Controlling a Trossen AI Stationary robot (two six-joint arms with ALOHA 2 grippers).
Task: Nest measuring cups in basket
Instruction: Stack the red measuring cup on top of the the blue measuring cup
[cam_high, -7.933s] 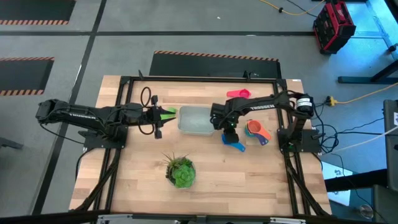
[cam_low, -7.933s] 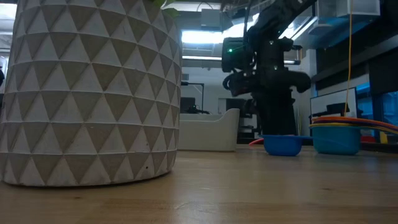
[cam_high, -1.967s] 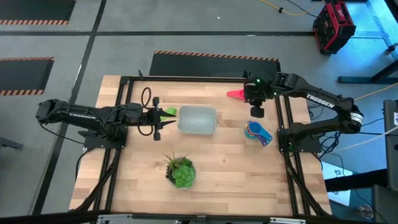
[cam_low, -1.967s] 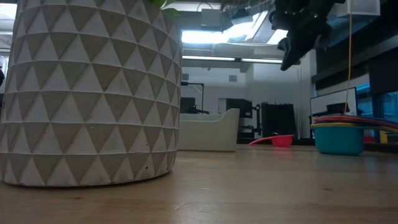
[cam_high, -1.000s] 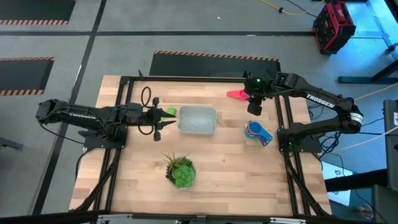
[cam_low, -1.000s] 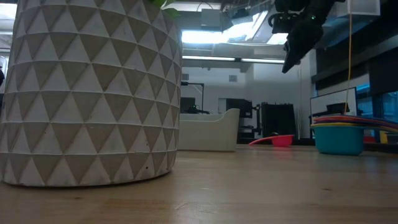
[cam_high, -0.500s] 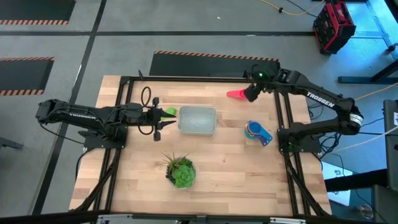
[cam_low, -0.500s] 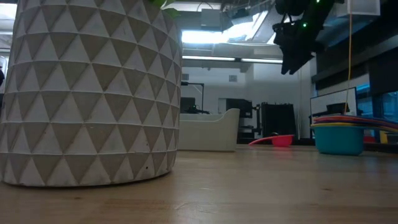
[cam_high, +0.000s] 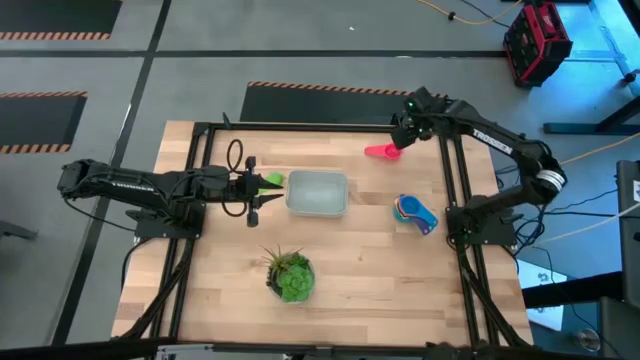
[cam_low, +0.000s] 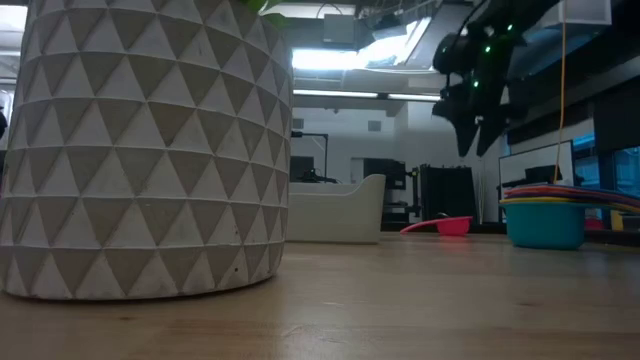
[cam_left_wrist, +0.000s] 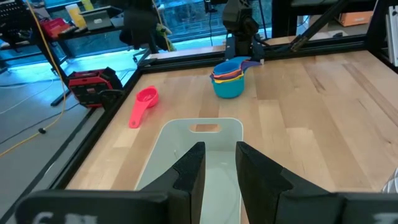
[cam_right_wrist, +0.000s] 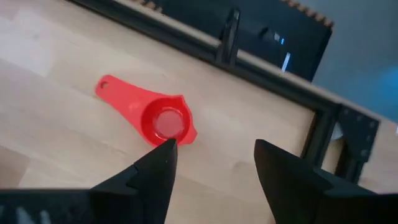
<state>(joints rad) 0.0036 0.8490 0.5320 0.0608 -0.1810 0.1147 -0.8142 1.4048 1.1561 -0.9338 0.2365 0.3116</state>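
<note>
The pink-red measuring cup (cam_high: 381, 151) lies alone on the table near the far edge, bowl up, and also shows in the right wrist view (cam_right_wrist: 158, 121). My right gripper (cam_right_wrist: 214, 149) hangs open in the air above it (cam_high: 397, 143), well clear of the table in the low view (cam_low: 472, 148). Several nested cups (cam_high: 412, 212) stand on the table's right part, a teal one outermost. The pale basket (cam_high: 318, 193) rests on its base at mid-table. My left gripper (cam_left_wrist: 216, 152) is level, just left of the basket, its fingers a little open. A green cup (cam_high: 270, 180) lies by its fingertips.
A potted plant (cam_high: 290, 276) in a white patterned pot (cam_low: 145, 150) stands near the table's near edge. A black frame rail (cam_right_wrist: 267, 81) runs along the far edge just behind the pink-red cup. Bare wood lies between the basket and the nested cups.
My right gripper has moved toward the table's far edge, to above the pink-red cup, has come somewhat higher and has turned about. The blue cup has joined the nested cups; the basket and my left arm have kept still.
</note>
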